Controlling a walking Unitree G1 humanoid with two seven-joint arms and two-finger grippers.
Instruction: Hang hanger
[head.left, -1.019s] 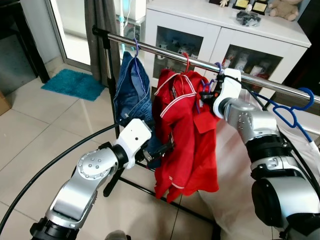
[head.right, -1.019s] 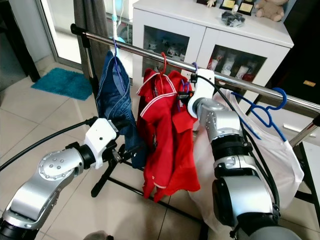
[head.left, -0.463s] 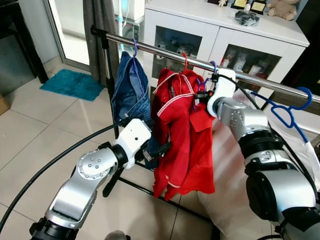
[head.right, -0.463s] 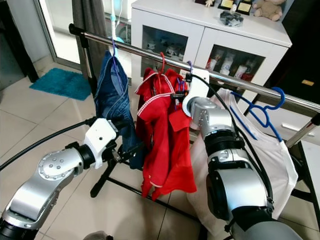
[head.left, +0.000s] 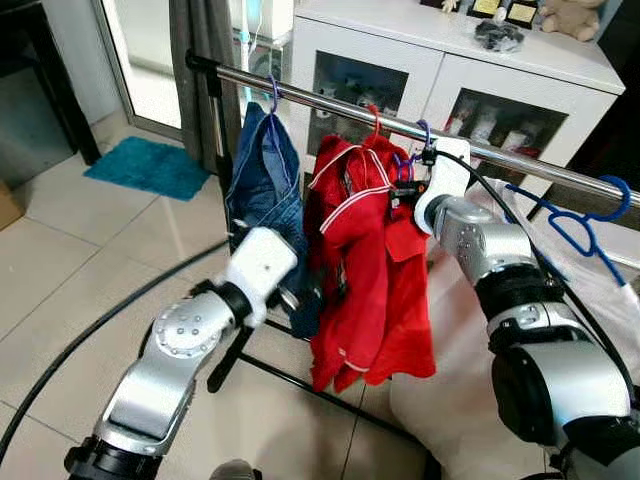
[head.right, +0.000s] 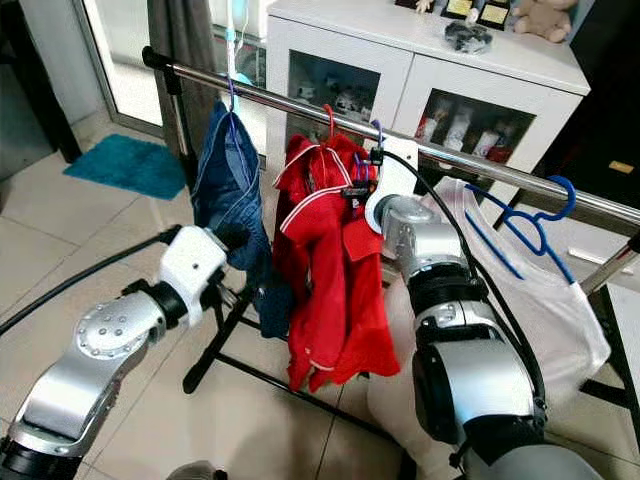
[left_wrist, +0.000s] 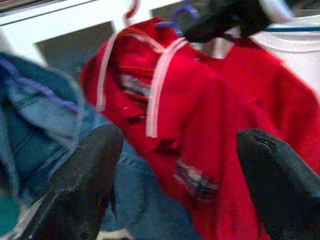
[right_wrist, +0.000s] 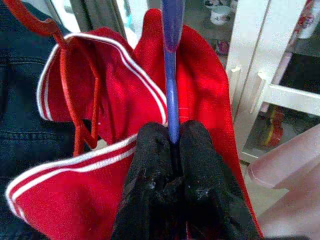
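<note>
Biggest thing first: the right tool still carries the purple hanger (head.left: 424, 133), its hook at the bar just beside the red hanger (head.left: 374, 117), where it was a second ago. The red shirt (head.left: 370, 270) hangs nearly where it did. The right tool (head.left: 408, 188) stays clamped on the purple hanger's neck, fingers (right_wrist: 150, 165) pinched together. The left tool (left_wrist: 175, 175), fingers apart, has let the shirt hem go. Hanging isn't done yet; the hook still has to go over the bar before release.
</note>
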